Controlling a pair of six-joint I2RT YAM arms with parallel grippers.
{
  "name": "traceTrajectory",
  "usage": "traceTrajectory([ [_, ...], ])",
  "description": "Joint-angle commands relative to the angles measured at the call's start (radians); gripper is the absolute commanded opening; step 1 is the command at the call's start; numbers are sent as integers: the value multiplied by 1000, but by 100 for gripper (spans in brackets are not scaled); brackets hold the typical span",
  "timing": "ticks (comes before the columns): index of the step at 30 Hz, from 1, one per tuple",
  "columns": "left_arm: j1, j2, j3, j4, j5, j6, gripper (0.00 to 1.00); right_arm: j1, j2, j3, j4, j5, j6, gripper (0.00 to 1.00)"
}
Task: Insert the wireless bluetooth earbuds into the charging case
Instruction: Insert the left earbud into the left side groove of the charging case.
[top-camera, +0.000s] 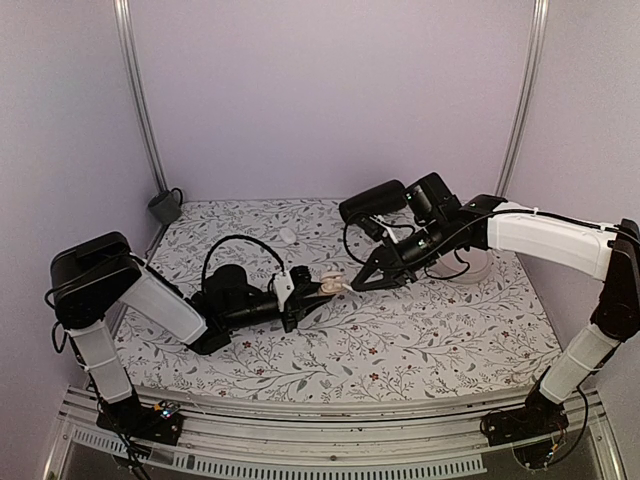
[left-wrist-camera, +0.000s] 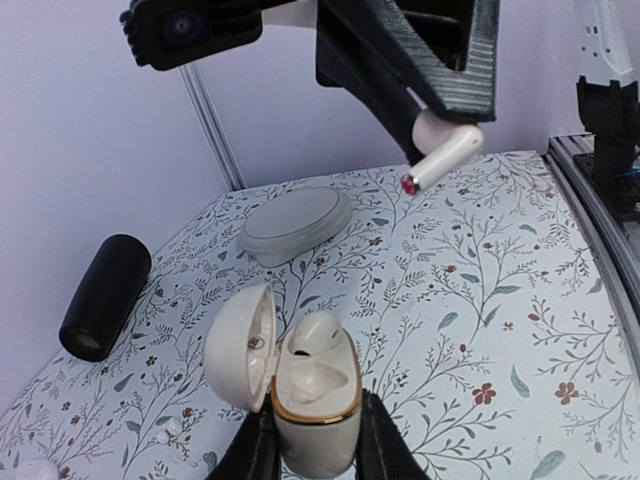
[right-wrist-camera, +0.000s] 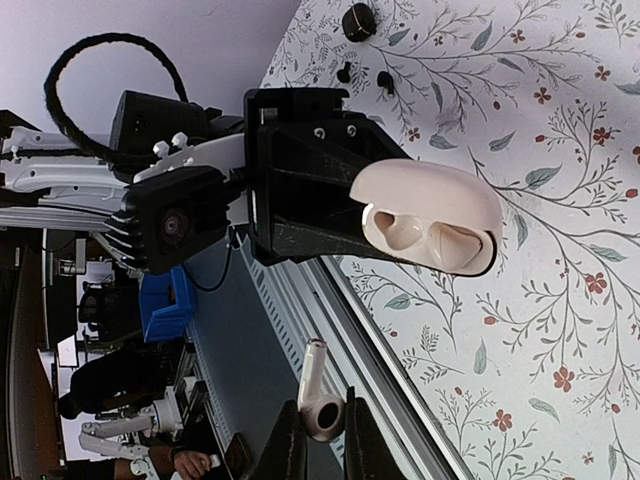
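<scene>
Over the middle of the floral-print table (left-wrist-camera: 480, 300), my left gripper (left-wrist-camera: 318, 445) is clamped on the sides of a cream, gold-rimmed plastic charging case (left-wrist-camera: 315, 405), held off the surface with its hinged lid swung open. One white stemmed earbud (left-wrist-camera: 315, 335) sits in one well of the case; the well beside it looks empty. My right gripper (right-wrist-camera: 322, 428) pinches the head of the second white earbud (left-wrist-camera: 445, 150) — its stem, tipped in red, slanting downward — and holds it in the air above and beyond the case, clear of it. I judge the job about half done: one bud is home, and the other has yet to be lined up and lowered into the free well. A grey oval disc (left-wrist-camera: 295, 225) lies toward the table's right edge, well apart from the work.
</scene>
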Motion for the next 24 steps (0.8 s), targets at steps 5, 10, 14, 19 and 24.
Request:
traceTrajectory([
  [5,3,1,13,9,25,18,0,-12,6,29,-14,-22,-11,6],
  [10,3,3,10,17,23,28,0,-15,11,26,-18,-30,-11,6],
  [14,0,5,9,30,24,32,0,-26,14,31,-19,-39,-9,6],
  [19,-7,7,13,30,29,45,0,-28,29,41,-24,-58,-4,6],
  [24,-8,6,23,13,32,59,0,-28,37,55,-40,-62,-9,6],
])
